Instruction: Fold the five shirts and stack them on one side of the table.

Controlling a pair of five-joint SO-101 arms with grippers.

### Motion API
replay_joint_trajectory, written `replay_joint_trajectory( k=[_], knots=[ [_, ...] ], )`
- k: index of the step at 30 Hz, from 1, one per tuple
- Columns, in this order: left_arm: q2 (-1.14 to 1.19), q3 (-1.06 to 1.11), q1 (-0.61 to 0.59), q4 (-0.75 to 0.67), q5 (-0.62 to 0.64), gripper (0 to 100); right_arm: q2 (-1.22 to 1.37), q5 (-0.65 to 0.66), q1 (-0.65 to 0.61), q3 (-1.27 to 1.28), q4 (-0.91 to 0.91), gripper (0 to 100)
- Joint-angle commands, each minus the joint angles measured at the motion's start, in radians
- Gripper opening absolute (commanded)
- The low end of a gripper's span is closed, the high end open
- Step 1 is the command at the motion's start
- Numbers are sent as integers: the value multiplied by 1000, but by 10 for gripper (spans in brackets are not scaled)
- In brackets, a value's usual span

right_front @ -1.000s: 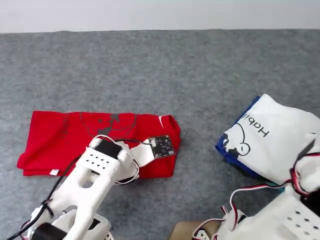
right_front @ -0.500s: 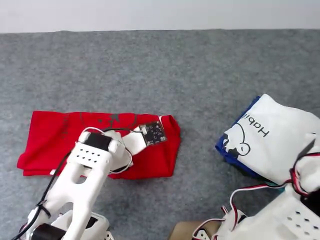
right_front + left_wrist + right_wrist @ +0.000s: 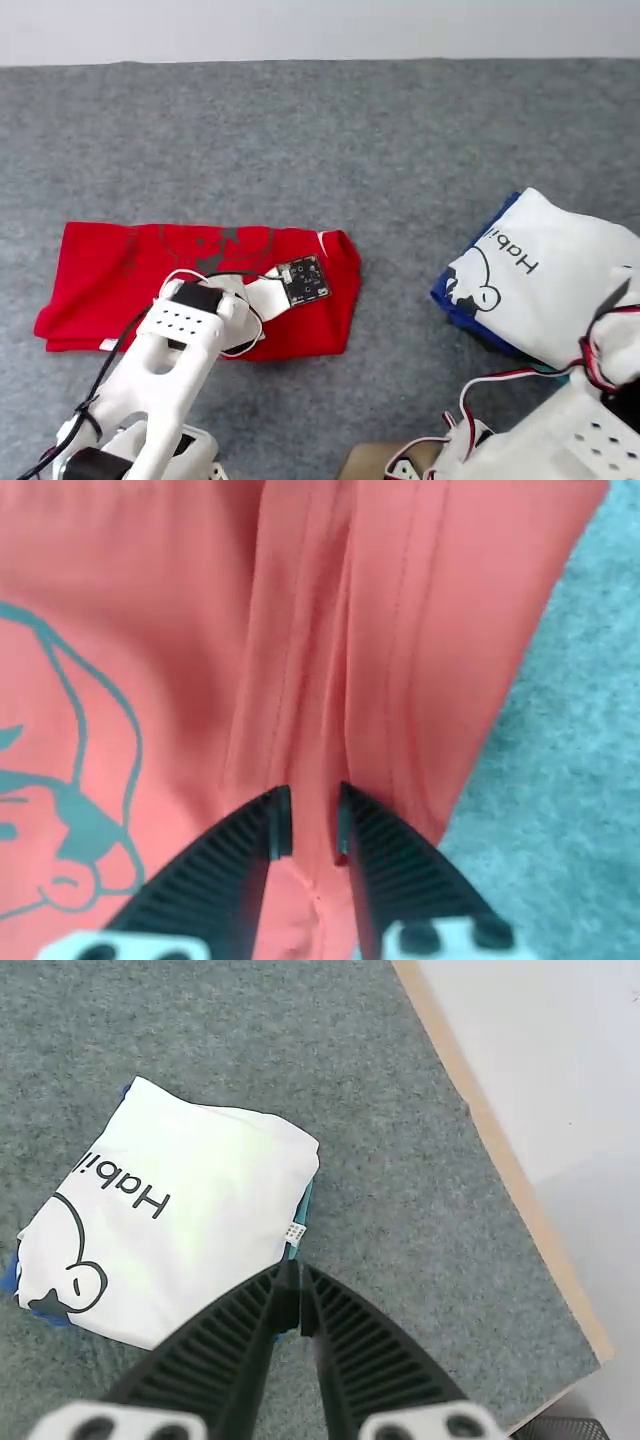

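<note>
Clearly my left gripper (image 3: 305, 820) is the nearer one; it is closed to a thin slit on a raised crease of the red shirt (image 3: 110, 275), which lies directly under it; the shirt's long axis runs sideways across the table (image 3: 400, 130), and most of the cloth lies from my grip toward the side away from the folded stack (image 3: 545, 270); my right gripper (image 3: 296, 1295), closed and holding nothing, hangs over that stack's edge.
</note>
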Motion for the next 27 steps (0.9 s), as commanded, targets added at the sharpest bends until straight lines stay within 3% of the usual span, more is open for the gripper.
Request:
replay_joint_trajectory(
  k=[1, 5, 15, 18, 22, 27],
  knots=[
    [-15, -2, -9, -48, -17, 81, -15, 3, 10, -3, 41, 9],
    [-26, -47, -9, -29, -12, 80, -15, 5, 10, -3, 41, 9],
    [-28, -498, -46, 316, 210, 38, -15, 6, 10, -3, 41, 9],
    [-18, -628, -153, 391, 296, 21, -15, 6, 10, -3, 41, 9],
    [-17, -679, -416, 422, 344, 24, -15, 6, 10, -3, 41, 9],
    [-15, -650, -720, 456, 172, 160, -16, 3, 10, 29, 39, 9]
  ],
)
